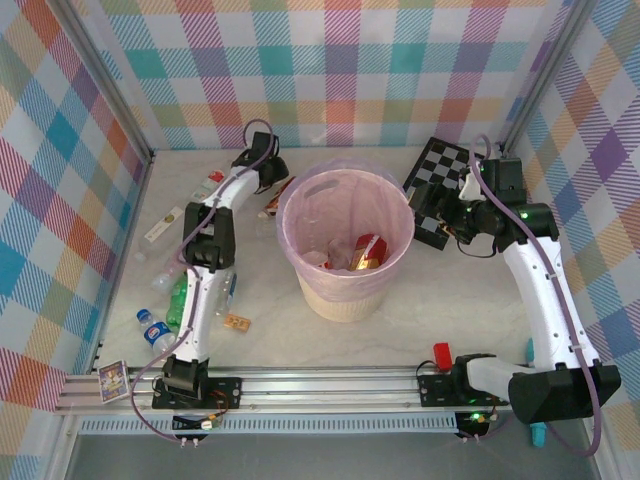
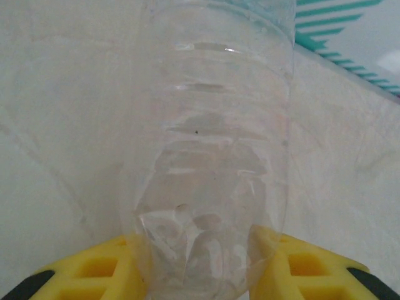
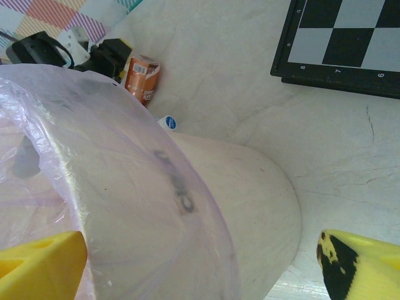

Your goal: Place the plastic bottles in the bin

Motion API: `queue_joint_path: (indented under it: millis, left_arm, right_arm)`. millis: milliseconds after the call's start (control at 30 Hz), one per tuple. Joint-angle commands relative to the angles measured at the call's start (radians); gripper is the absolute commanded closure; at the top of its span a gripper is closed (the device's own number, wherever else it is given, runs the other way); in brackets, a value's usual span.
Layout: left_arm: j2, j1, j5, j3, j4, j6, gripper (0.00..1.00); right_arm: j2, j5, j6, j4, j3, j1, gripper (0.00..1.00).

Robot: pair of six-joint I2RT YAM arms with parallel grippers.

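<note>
One clear plastic bottle (image 2: 212,144) sits clamped between the left gripper's (image 2: 199,272) jaws. Light, thin-walled and slick, it likely dents under hard squeezing, so mid-body suits. Right gripper (image 3: 200,265) gapes, bin (image 3: 250,200) just ahead of its jaws.

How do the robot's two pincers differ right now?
The left pincer is clamped on a clear bottle; the right pincer gapes wide, empty. The left is left of the bin, the right is right of it, by the checkerboard. Both have yellow fingers.
</note>
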Motion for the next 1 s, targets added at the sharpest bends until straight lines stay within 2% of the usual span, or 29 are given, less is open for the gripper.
queue_joint_path:
  millis: [0, 100, 367, 567, 867, 967]
  left_arm:
    - [-0.168, 0.007, 0.045, -0.111, 0.099, 0.028, 0.65]
    - [-0.268, 0.008, 0.081, -0.217, 0.178, 0.041, 0.65]
    - [-0.518, 0.02, 0.17, -0.339, 0.159, 0.123, 0.64]
    - [-0.661, 0.062, 0.286, -0.278, -0.037, 0.191, 0.64]
    - [-0.86, 0.055, 0.527, -0.256, -0.193, 0.309, 0.63]
    - [-0.913, 0.026, 0.567, -0.245, -0.257, 0.355, 0.63]
  right_arm:
    - [-0.02, -0.024, 0.016, 0.02, -0.004, -0.007, 0.06]
    - [-0.014, -0.048, 0.024, 0.04, -0.001, -0.007, 0.06]
    - [0.035, -0.09, 0.022, 0.064, 0.06, -0.007, 0.06]
    - [0.066, -0.072, 0.01, 0.061, 0.118, -0.007, 0.06]
    - [0.107, -0.057, -0.001, 0.061, 0.153, -0.007, 0.06]
    - [0.112, -0.055, -0.001, 0.06, 0.156, -0.007, 0.06]
